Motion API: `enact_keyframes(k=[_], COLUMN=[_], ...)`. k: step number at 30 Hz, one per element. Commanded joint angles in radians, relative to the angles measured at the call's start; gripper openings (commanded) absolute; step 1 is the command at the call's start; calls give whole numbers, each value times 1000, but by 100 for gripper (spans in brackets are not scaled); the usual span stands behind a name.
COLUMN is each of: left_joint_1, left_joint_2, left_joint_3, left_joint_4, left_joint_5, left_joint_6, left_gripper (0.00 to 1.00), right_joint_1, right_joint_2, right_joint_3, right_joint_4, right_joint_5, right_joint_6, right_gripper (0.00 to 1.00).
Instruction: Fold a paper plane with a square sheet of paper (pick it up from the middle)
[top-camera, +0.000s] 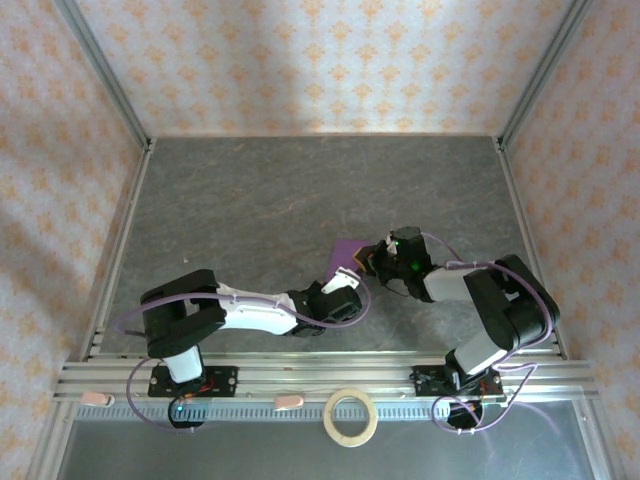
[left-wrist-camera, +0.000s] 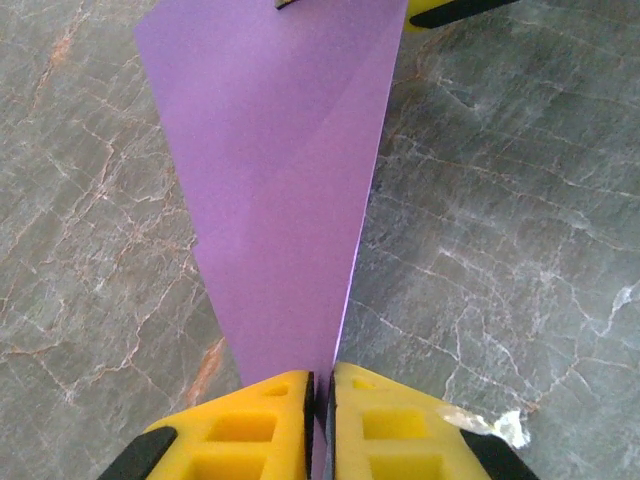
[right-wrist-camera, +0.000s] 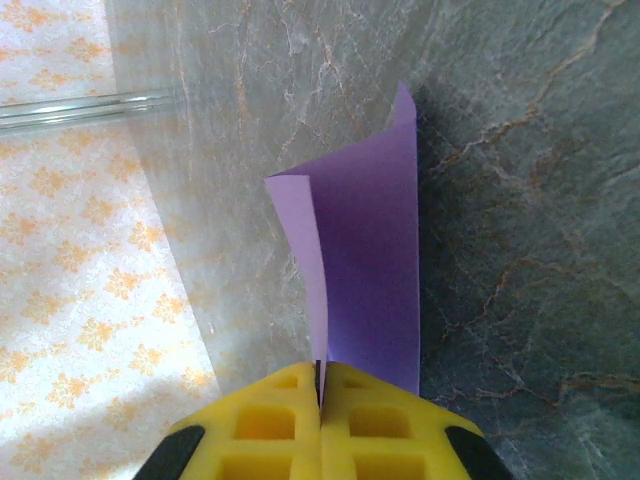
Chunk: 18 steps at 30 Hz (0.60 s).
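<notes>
The purple sheet of paper (top-camera: 347, 255) is held up off the table between my two grippers, near the table's middle. In the left wrist view the paper (left-wrist-camera: 275, 170) spreads away from my left gripper (left-wrist-camera: 320, 385) as a long wedge, and the yellow jaws are closing on its narrow end. In the right wrist view the paper (right-wrist-camera: 365, 260) stands folded, with a curled flap on the left, and my right gripper (right-wrist-camera: 321, 385) is shut on its near edge. From above, my left gripper (top-camera: 345, 283) is below the paper and my right gripper (top-camera: 372, 262) is at its right.
A tan tape ring (top-camera: 350, 416) lies on the near shelf between the arm bases. The grey marbled table (top-camera: 250, 210) is bounded by metal rails and patterned walls. The tip of a yellow finger (left-wrist-camera: 450, 10) of my right gripper shows at the top of the left wrist view.
</notes>
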Motion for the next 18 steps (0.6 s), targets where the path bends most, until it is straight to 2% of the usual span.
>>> enact_keyframes(k=[1, 9, 10, 15, 18], left_joint_1=[-9, -8, -8, -8, -5], left_joint_2=[16, 25, 26, 35, 45], left_joint_3=[24, 19, 18, 7, 4], left_joint_4=[-27, -22, -22, -8, 0], left_joint_5=[-49, -42, -38, -4, 25], left_joint_6=[15, 14, 13, 7, 6], left_gripper=[13, 3, 3, 0, 0], right_joint_1=[3, 3, 3, -23, -67], right_joint_2=[-24, -26, -29, -83, -137], right_joint_3=[-6, -6, -3, 42, 53], right_joint_4=[8, -5, -14, -200, -321], right_joint_5=[25, 29, 32, 103, 153], right_joint_6=[9, 2, -6, -121, -193], right_gripper=[0, 0, 2, 26, 35])
